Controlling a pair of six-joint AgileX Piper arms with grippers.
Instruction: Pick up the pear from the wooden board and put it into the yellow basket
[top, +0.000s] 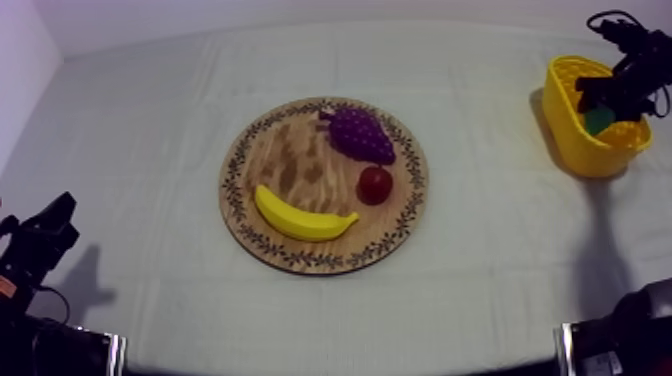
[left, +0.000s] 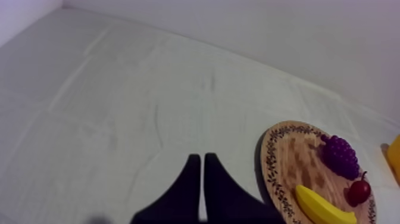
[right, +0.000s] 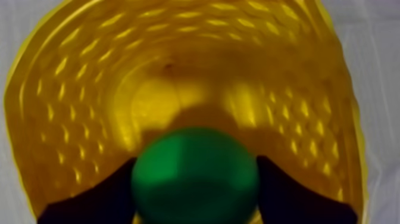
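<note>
Jaws on the right gripper (top: 606, 98) are pinching the pear (right: 195, 173) over the basket (top: 570, 135), far right. Left gripper (left: 199, 159) sits near left, pressed together. Pear's off the board (top: 232, 190), so only the drop's left, I'd say.

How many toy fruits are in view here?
4. The grapes, small red fruit and banana lie on the wooden board; the pear is in the right gripper over the yellow basket. More may be hidden beneath it.
</note>
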